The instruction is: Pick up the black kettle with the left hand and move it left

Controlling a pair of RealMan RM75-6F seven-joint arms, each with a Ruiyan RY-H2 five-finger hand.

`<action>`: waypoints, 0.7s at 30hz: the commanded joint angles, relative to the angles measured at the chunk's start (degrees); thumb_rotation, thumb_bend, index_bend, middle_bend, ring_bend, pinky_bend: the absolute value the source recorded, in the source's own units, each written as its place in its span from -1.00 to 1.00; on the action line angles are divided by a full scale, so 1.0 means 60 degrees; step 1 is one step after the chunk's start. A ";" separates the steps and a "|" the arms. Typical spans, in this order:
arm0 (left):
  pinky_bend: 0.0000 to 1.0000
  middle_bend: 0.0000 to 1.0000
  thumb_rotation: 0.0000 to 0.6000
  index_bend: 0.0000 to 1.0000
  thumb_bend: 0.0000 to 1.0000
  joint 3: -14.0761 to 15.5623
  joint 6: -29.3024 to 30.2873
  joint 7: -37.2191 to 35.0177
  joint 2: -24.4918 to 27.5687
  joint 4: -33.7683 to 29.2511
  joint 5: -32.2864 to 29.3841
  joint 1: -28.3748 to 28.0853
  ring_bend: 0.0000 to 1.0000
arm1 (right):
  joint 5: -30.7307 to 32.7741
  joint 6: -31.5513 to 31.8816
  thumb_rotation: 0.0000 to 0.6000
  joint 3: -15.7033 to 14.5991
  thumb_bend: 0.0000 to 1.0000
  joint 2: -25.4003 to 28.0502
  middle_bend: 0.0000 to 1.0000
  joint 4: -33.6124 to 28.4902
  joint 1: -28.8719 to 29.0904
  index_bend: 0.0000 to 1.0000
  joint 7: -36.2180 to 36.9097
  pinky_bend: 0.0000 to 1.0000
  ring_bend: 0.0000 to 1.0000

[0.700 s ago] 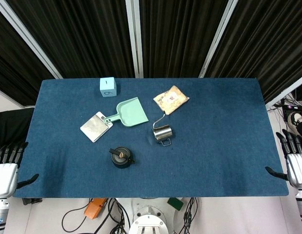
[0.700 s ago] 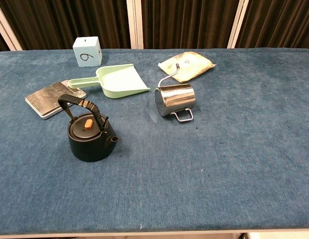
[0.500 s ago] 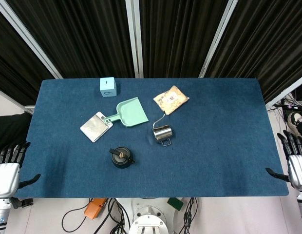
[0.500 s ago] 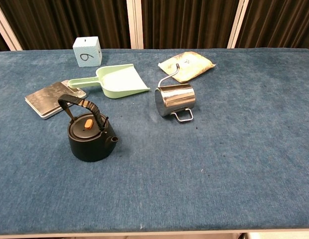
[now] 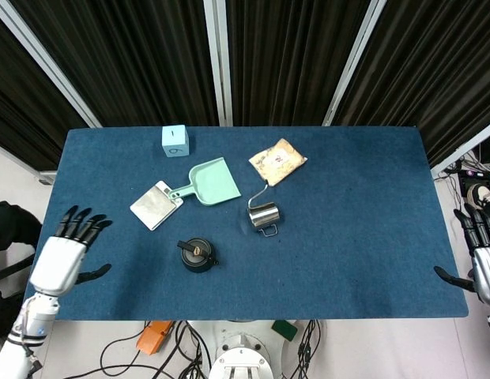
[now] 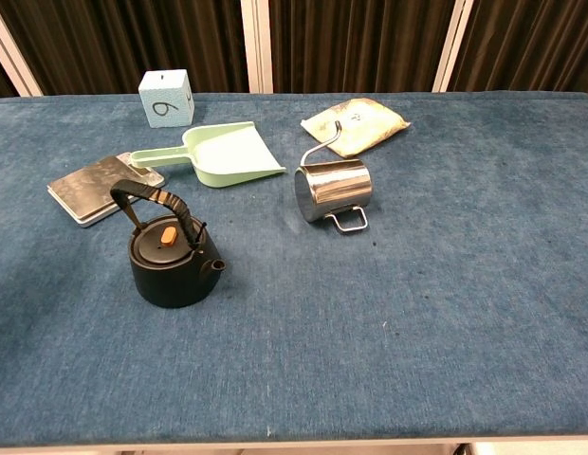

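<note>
Two hands in my head view, both empty with fingers spread, left hand [image 5: 65,253] over the table's left edge, right hand [image 5: 484,260] off its right edge, black kettle [image 6: 169,258] upright near centre-left, pale blue cube [image 6: 166,98] marked "6" behind it.

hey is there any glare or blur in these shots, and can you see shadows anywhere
Head view: sharp and evenly lit, no glare; the left hand casts a faint shadow on the table. Chest view: also sharp; the steel cup shows bright reflections, the kettle only a soft shadow at its base, and the metal plate has a dull sheen.
</note>
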 commanded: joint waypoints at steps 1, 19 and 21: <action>-1.00 -0.53 1.00 -0.48 -0.82 -0.0252 -0.1316 0.1146 -0.0255 -0.1006 0.0204 -0.0977 -0.70 | 0.0018 -0.0033 1.00 -0.0009 -0.84 0.0013 -0.96 -0.0004 -0.0001 -1.00 -0.0005 -1.00 -1.00; -1.00 -0.34 0.53 -0.38 -0.83 -0.0854 -0.3709 0.5649 -0.2619 -0.2197 -0.2845 -0.2886 -0.57 | 0.0236 -0.0261 1.00 -0.0066 -0.84 -0.0176 -0.96 0.0410 -0.0030 -1.00 0.0368 -1.00 -1.00; -1.00 -0.30 0.48 -0.38 -0.84 -0.0830 -0.3620 0.6056 -0.2793 -0.2216 -0.3168 -0.2928 -0.54 | 0.0243 -0.0274 1.00 -0.0068 -0.84 -0.0178 -0.96 0.0430 -0.0030 -1.00 0.0389 -1.00 -1.00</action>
